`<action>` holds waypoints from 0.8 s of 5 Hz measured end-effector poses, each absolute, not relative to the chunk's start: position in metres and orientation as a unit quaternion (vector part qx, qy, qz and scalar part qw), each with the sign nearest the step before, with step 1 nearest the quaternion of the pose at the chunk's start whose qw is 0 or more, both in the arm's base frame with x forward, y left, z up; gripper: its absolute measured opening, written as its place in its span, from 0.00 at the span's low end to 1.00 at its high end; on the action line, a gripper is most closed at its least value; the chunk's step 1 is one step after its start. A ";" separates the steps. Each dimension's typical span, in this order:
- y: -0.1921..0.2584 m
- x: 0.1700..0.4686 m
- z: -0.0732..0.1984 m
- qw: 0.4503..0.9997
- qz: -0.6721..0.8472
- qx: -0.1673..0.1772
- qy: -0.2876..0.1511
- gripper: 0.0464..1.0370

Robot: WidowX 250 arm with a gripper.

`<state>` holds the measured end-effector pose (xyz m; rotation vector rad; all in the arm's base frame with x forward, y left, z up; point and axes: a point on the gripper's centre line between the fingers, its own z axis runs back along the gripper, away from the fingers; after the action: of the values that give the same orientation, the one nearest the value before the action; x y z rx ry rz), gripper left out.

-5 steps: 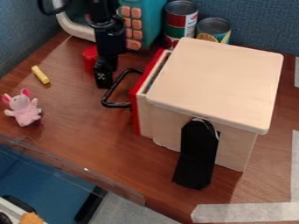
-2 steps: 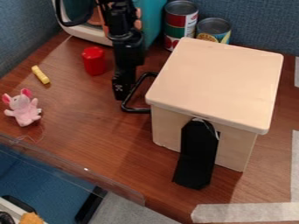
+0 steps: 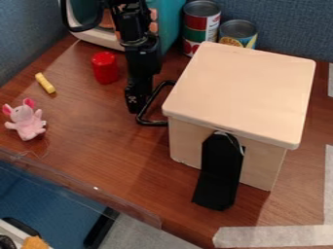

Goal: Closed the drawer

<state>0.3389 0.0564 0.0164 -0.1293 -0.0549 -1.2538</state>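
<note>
1. Far to the left of the wooden box (image 3: 244, 92), as I see it, a pink plush mouse (image 3: 27, 122) sits on the tabletop (image 3: 110, 160); a yellow stick (image 3: 45, 83) lies a little nearer the box.
2. Left of the box and further back stands a red cup (image 3: 104, 68), with a teal toy microwave (image 3: 170, 14) behind it.
3. Just left of the box, I have the claw (image 3: 133, 103) hanging low beside the drawer's black handle (image 3: 153, 123). I cannot tell whether it is open or closed, nor whether it is touching the handle.
4. At the box's left side, the drawer has changed most. A second ago its red front stood out from the box; since then it has gone in beneath the top's overhang, and the handle now sits close against the box. The claw followed it toward the box, then barely moved.
5. To me that means the closing is done, or so nearly done that a light nudge would finish it. I'd check that it is seated, then back off leftward without hooking the handle and pulling the drawer out again.
</note>
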 end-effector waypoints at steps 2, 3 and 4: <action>0.099 0.327 0.053 0.848 -0.524 -0.051 -0.063 0.96; 0.136 0.309 0.083 0.895 -0.440 -0.030 -0.073 0.96; 0.146 0.302 0.117 0.914 -0.397 0.015 -0.083 0.96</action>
<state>0.3019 0.1463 0.1166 0.0308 -0.1711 -0.8170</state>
